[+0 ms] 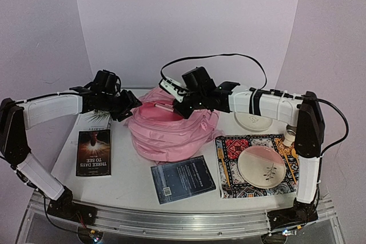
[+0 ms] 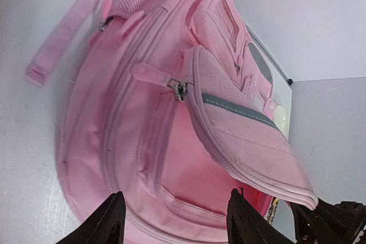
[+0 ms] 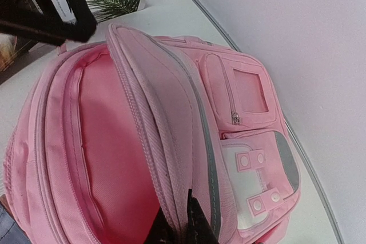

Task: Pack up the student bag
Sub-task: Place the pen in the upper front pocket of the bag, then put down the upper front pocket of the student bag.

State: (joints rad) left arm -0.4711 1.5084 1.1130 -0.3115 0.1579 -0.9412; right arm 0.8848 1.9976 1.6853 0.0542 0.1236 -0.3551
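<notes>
The student bag point(image 1: 166, 135), a soft pink backpack, lies in the middle of the table with its main compartment unzipped. My right gripper point(image 1: 176, 108) is shut on the zip edge of the front flap point(image 3: 166, 118) and holds it up, so the pink lining point(image 3: 108, 141) shows. The right gripper's point(image 3: 182, 224) jaws pinch the flap's rim at the bottom of the right wrist view. My left gripper point(image 1: 131, 107) hovers at the bag's left side, open. In the left wrist view the left gripper point(image 2: 176, 201) has nothing between its fingers, and the bag point(image 2: 131, 141) and raised flap point(image 2: 246, 130) lie beyond it.
A black book point(image 1: 94, 151) lies left of the bag, with a palm-leaf book point(image 1: 94, 119) behind it. A dark blue book point(image 1: 183, 179) sits in front. At the right a patterned mat point(image 1: 229, 147) carries a pink-white plate point(image 1: 261, 164). A white plate point(image 1: 253, 121) sits behind.
</notes>
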